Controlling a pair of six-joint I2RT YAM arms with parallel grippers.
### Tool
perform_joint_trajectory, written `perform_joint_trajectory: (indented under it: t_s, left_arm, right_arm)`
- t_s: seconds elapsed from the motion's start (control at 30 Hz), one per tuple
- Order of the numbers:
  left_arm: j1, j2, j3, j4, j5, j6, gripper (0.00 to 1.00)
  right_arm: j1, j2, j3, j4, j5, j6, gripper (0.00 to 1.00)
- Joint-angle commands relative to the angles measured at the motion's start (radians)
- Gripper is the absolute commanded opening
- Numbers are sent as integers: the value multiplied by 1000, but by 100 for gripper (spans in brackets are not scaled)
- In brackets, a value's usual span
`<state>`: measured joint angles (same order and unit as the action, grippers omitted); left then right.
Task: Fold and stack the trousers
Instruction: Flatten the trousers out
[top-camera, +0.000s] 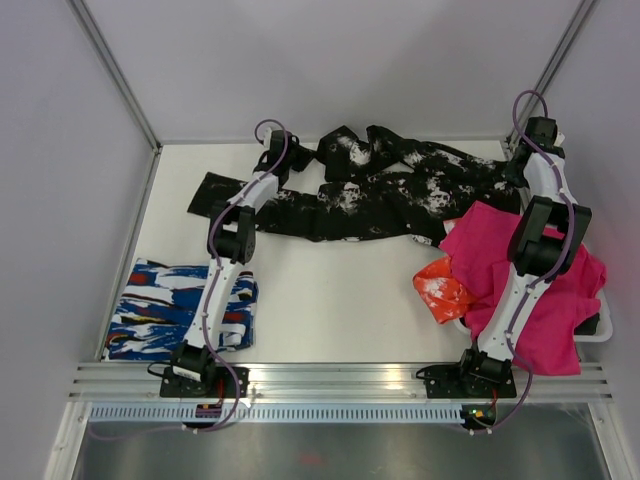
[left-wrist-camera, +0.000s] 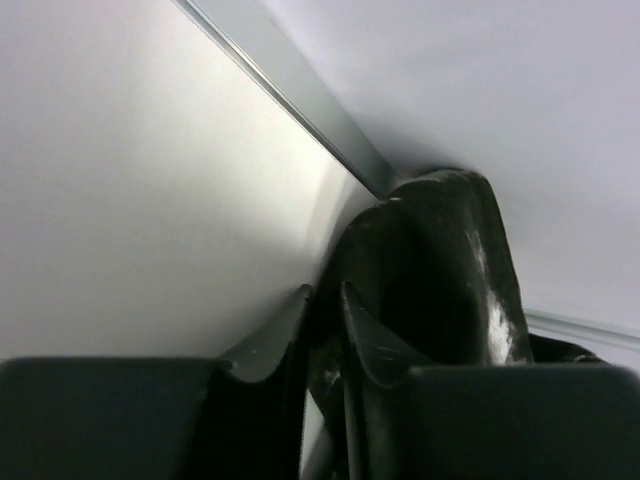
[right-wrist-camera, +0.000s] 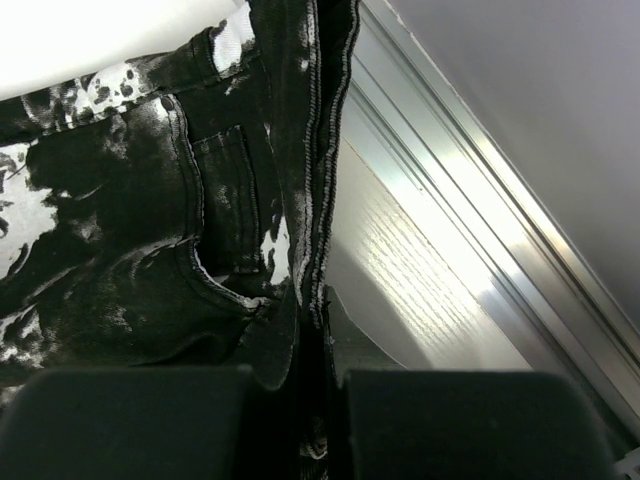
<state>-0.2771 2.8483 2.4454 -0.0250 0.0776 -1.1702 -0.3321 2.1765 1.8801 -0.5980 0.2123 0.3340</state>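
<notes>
The trousers (top-camera: 400, 190), black with white splatter, lie spread along the back of the table, legs trailing left. My left gripper (top-camera: 272, 150) is at their back edge near the back wall. In the left wrist view its fingers (left-wrist-camera: 325, 295) stand almost together with dark cloth pinched between them, and a raised fold of the trousers (left-wrist-camera: 440, 280) bulges just behind. My right gripper (top-camera: 520, 165) is at the trousers' right end by the back right corner. In the right wrist view it (right-wrist-camera: 312, 300) is shut on the stitched edge of the trousers (right-wrist-camera: 120, 220) beside a pocket.
A folded blue-white-red garment (top-camera: 180, 305) lies at the front left. A magenta cloth (top-camera: 530, 290) is heaped at the right over a white tray (top-camera: 600, 330), with an orange cloth (top-camera: 440, 288) at its left edge. Walls with metal posts close the back and sides.
</notes>
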Motion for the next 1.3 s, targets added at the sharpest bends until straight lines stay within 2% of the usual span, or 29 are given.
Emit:
perform_joint_trajectory:
  t_s: [0.0,0.17,0.43,0.57,0.67,0.83,0.9,1.0,1.13,1.27]
  left_arm:
    - [-11,48,24,20,-6,-13,3]
    - [-8,36,18,20,5,10,2]
    - [30,-105,-71,73,-35,116,2]
    - [33,-182,-88,42,-73,315,2]
    - [35,-265,-120,22,-160,464,2]
    - [56,-424,-241,-39,-366,664,2]
    - [61,-498,-284,-43,-500,792,2]
    - [72,-565,-328,-7,-610,957,2]
    - [88,-592,-339,-15,-616,1027,2]
    - [102,-587,-347,-47,-563,1003,2]
  right_arm:
    - [-4,3,53,40,-31,28,0]
    - [-4,-14,24,66,-47,34,0]
    - [-2,-50,-104,139,-94,53,0]
    - [-1,-69,-131,176,-120,57,0]
    - [1,-66,-128,181,-120,69,0]
    - [25,-69,-125,172,-103,70,0]
    - [39,-69,-124,167,-99,68,0]
    - [56,-64,-115,162,-79,59,0]
    - [68,-41,-90,141,-73,63,0]
    - [91,-26,-61,138,-54,40,0]
